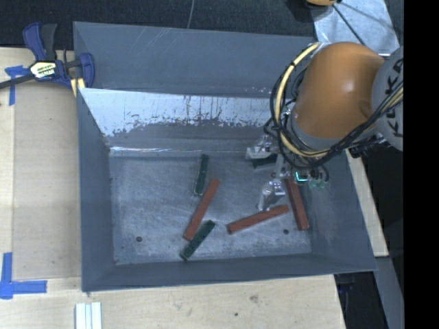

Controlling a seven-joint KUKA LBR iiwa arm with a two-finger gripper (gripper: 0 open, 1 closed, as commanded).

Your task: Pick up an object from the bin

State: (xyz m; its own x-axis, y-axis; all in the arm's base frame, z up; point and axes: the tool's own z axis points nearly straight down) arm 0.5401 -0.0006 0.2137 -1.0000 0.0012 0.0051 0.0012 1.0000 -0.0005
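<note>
KUKA arm's tool low at right-centre of frame, just above right end of a red-brown stick on grey bin floor; 2nd red-brown stick just beside, to the right. Can't tell if tool is spread or pressed together

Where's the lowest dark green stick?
That dark green stick lies near the bottom of the bin, left of middle, at the lower end of a reddish stick.

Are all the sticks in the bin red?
No, three dark green sticks lie among three reddish-brown sticks in the bin.
</note>
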